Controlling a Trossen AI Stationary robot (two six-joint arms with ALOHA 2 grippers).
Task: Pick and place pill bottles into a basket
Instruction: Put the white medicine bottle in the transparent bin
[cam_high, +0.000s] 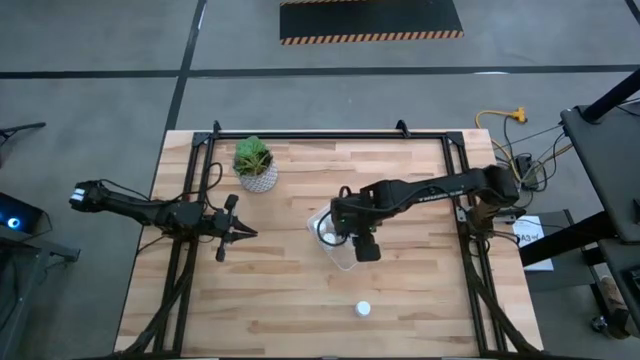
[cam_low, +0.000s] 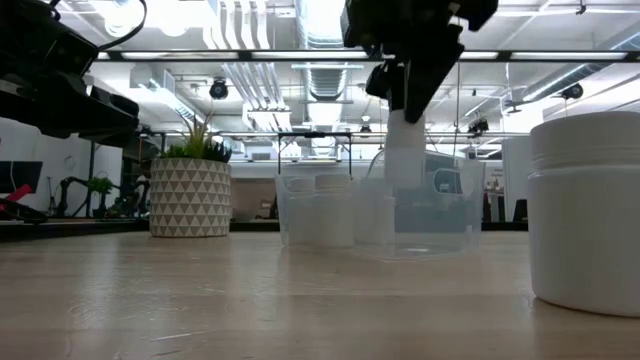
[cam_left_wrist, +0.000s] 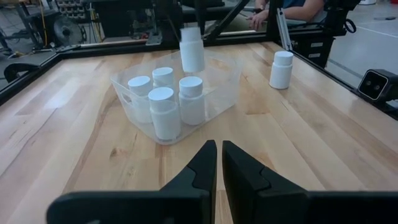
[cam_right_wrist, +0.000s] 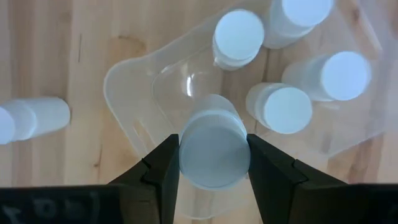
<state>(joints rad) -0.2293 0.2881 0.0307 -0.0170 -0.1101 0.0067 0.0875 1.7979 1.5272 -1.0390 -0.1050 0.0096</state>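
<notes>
Right gripper (cam_right_wrist: 213, 163): over the middle of the table, above the basket, fingers clamped on the sides of a held bottle (cam_right_wrist: 214, 149).
Held bottle: upright, hanging above a bare corner of the basket, clear of the floor of it.
Basket (cam_left_wrist: 221, 84): clear tray at mid-table, with four bottles (cam_left_wrist: 165, 112) standing close together inside.
Loose bottle (cam_high: 363, 309): alone on the wood near the front edge, well apart from the basket.
Plant pot (cam_high: 258, 178): near the back, left of the basket, apart from it.
Left gripper (cam_left_wrist: 219, 163): low over the table's left side, pointing at the basket, fingers nearly together on nothing.
</notes>
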